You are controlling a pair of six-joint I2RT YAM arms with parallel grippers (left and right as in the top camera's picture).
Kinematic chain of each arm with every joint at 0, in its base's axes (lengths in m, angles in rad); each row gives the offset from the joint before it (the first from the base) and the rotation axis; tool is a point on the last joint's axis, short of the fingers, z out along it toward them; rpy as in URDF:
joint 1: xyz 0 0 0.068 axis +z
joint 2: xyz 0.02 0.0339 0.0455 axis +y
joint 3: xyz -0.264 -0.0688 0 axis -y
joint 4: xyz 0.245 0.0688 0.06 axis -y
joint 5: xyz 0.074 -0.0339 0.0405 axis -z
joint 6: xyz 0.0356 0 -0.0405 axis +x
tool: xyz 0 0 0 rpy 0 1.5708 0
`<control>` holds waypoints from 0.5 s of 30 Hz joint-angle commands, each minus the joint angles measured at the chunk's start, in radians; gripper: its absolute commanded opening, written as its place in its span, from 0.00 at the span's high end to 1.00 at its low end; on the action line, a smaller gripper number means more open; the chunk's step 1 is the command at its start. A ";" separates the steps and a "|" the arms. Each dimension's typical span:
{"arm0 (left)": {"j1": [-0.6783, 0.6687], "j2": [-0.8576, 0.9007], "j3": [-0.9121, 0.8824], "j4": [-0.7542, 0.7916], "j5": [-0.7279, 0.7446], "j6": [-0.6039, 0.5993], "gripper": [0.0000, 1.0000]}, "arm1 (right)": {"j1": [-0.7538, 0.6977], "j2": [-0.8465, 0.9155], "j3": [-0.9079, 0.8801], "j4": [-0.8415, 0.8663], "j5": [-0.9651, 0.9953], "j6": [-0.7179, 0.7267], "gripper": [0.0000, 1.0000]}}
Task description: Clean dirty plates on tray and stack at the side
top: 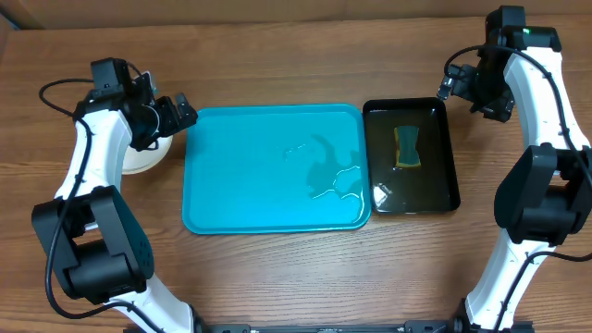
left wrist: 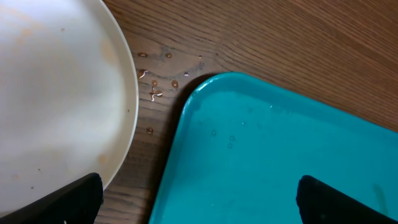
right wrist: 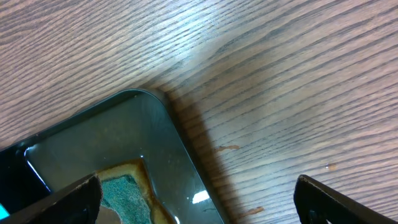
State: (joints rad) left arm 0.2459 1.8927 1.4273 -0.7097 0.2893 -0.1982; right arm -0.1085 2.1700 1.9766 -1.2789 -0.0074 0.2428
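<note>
My left gripper (top: 180,113) is hovering w/ its fingers (left wrist: 68,199) spread wide apart and nothing btwn them. It's hanging over the gap where the white round shallow plate (top: 139,162) is sitting just beside the far-left corner of the large turquoise rectangular plastic tray (top: 259,203). In the left wrist view the plate (left wrist: 56,93) is filling the upper left, faint brownish marks showing on its surface, and the tray (left wrist: 280,155) is taking up the lower right. I can't tell if more plates are lying under it, since my arm is covering part of it. Small water droplets (left wrist: 155,84) are sitting on the brown wood-grain table (left wrist: 280,37) btwn plate and tray. A thin puddle of water (top: 333,176) is glinting on the tray's right half.

My right gripper (top: 453,85) is hovering w/ fingers (right wrist: 342,199) wide apart too, holding nothing, above the far-right corner of the narrower black rectangular tray (right wrist: 155,106). That tray is lying just right of the turquoise one, w/ a green-and-yellow sponge (right wrist: 124,186) soaking in its water. A few orange specks (right wrist: 230,148) are showing on the wood beside it.
</note>
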 commanded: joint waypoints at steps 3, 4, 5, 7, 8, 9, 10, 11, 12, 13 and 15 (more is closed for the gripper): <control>-0.004 -0.002 0.002 0.001 0.015 0.027 0.00 | 0.003 -0.032 0.023 0.003 0.010 0.009 0.00; -0.004 -0.002 0.002 0.001 0.014 0.027 0.00 | 0.008 -0.033 0.023 0.003 0.010 0.009 0.00; -0.004 -0.002 0.002 0.001 0.015 0.027 0.00 | 0.010 -0.037 0.023 0.003 0.010 0.009 0.00; -0.004 -0.002 0.002 0.001 0.015 0.027 0.00 | 0.019 -0.048 0.023 0.002 0.010 0.009 0.00; -0.004 -0.002 0.002 0.001 0.015 0.027 0.00 | 0.026 -0.057 0.023 0.002 0.010 0.009 0.00; -0.004 -0.002 0.002 0.001 0.014 0.027 0.00 | 0.035 -0.067 0.023 0.002 0.010 0.009 0.00; -0.004 -0.002 0.002 0.000 0.015 0.027 0.00 | 0.045 -0.079 0.023 0.002 0.010 0.009 0.00; -0.004 -0.002 0.002 0.001 0.015 0.027 0.00 | 0.060 -0.094 0.023 0.002 0.010 0.009 0.00; -0.004 -0.002 0.002 0.000 0.015 0.027 0.00 | 0.073 -0.107 0.023 0.002 0.010 0.009 0.00; -0.004 -0.002 0.002 0.001 0.015 0.027 0.00 | 0.089 -0.121 0.023 0.003 0.010 0.009 0.00; -0.004 -0.002 0.002 0.001 0.015 0.027 0.00 | 0.126 -0.154 0.023 0.002 0.010 0.009 0.00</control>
State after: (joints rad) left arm 0.2459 1.8927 1.4273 -0.7097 0.2893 -0.1982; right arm -0.0345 2.1159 1.9766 -1.2793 0.0002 0.2432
